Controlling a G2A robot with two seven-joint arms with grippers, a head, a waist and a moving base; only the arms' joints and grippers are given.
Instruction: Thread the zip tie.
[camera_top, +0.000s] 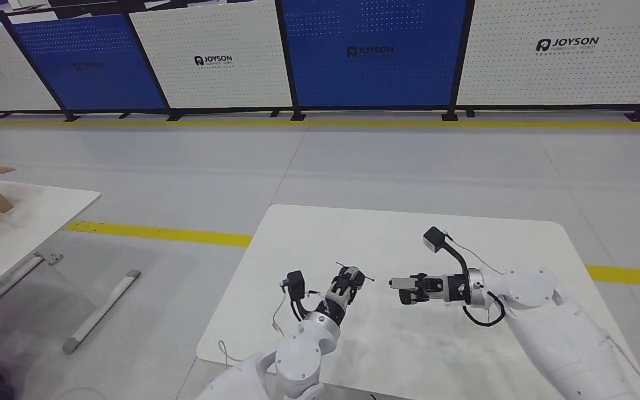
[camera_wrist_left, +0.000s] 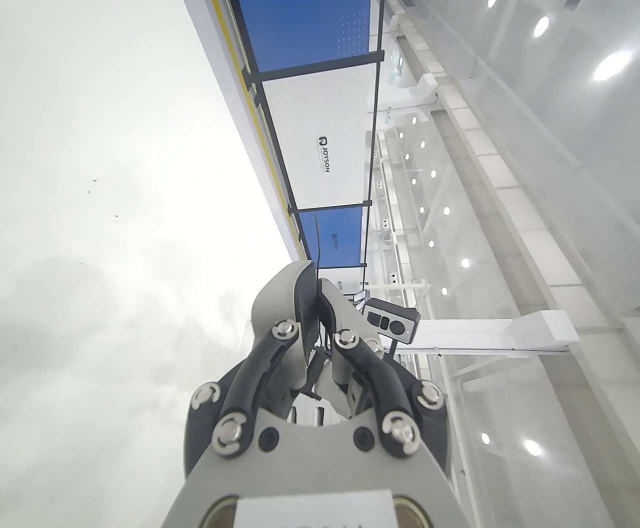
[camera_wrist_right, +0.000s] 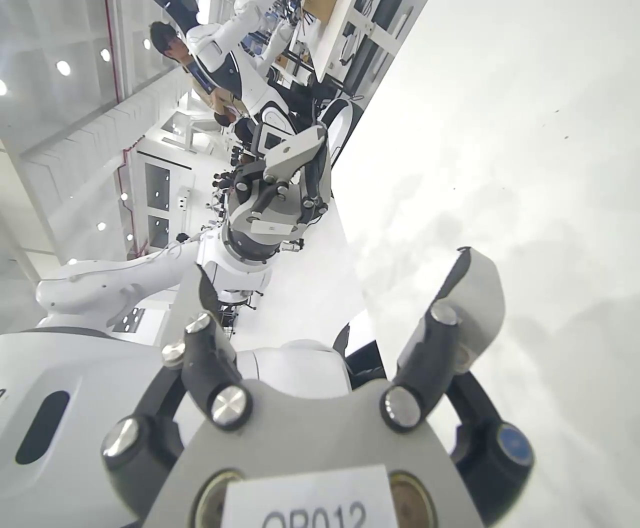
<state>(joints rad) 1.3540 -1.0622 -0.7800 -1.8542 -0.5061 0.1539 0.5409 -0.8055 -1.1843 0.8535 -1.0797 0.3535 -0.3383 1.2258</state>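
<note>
The left end effector (camera_top: 352, 276) hangs over the near middle of the white table (camera_top: 300, 240), its two fingers pressed together on a thin black zip tie (camera_wrist_left: 317, 240). In the left wrist view the dark ribbed pads (camera_wrist_left: 309, 295) meet at the tips of this end effector (camera_wrist_left: 316, 278), and the strap sticks straight out beyond them as a narrow, slightly bowed line; how much of it lies back inside the grip cannot be told. The right end effector (camera_top: 401, 290) is just to the right of the left one, level with it, and points toward it across a small gap, not touching. In its own wrist view the right end effector (camera_wrist_right: 335, 272) stands wide open, with nothing between its fingers (camera_wrist_right: 467, 280), and the left end effector (camera_wrist_right: 300, 155) shows farther off, raised above the table top. Beyond the table's far edge a yellow floor line (camera_top: 150, 234) runs across, and blue and white wall panels (camera_top: 370, 50) close the far side.
</note>
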